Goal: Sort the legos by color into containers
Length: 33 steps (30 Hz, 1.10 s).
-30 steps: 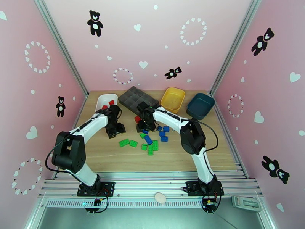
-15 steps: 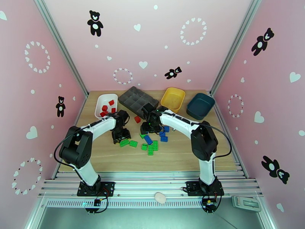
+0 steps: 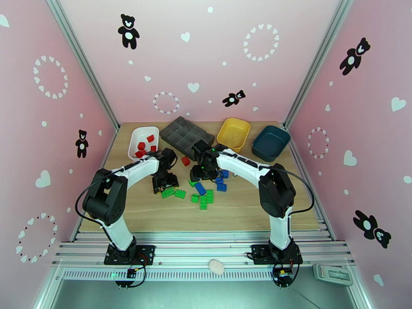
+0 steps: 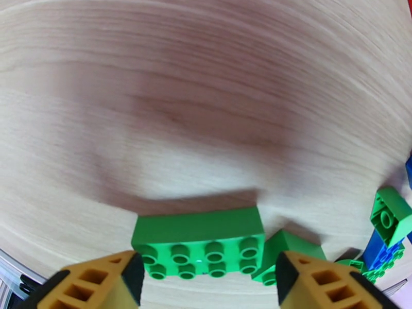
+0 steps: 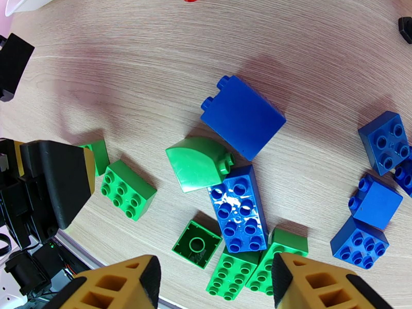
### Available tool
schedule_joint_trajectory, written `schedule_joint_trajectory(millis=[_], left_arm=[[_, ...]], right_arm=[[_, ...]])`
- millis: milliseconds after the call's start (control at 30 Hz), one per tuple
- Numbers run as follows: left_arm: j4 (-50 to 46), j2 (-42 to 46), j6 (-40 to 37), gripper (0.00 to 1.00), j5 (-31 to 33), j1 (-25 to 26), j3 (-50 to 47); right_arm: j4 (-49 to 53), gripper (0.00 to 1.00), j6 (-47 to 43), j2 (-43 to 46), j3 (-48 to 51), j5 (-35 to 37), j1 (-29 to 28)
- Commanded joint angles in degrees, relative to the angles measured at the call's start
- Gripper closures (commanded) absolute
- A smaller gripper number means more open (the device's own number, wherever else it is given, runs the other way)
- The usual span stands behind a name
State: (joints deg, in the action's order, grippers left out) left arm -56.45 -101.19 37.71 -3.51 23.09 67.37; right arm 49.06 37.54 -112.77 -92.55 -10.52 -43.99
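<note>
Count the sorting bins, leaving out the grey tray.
3. The white bin is at the back left and holds red bricks. The yellow bin is at the back, right of centre. The teal bin is just right of it. None seems hidden.

Top camera sat high at the near side, looking down over the whole bench (image 3: pixel 232 212). Both wrist cameras pointed down, very close; all three shared the pile of bricks (image 3: pixel 206 198).

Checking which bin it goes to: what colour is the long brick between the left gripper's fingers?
Green; the long brick shows best in the left wrist view.
</note>
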Motion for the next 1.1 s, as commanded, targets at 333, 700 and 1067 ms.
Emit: schedule_joint_trajectory(millis=[333,700,1067], left_arm=[[-2.9,3.2,-8.7,0.28,3.0,0.4,1.9],[-2.6,9.9,-10.1,0.29,4.9,4.4,-7.3],[0.4,3.1,-6.9,0.28,7.7,4.8,-8.6]], right_arm=[[-0.7,0.38,0.7,3.1,0.9,-0.1,-0.3],[-2.4,0.38,2.2,4.4,2.7,-0.6,-0.3],[-2.3,0.38,2.6,4.6,2.4,-1.3,-0.3]])
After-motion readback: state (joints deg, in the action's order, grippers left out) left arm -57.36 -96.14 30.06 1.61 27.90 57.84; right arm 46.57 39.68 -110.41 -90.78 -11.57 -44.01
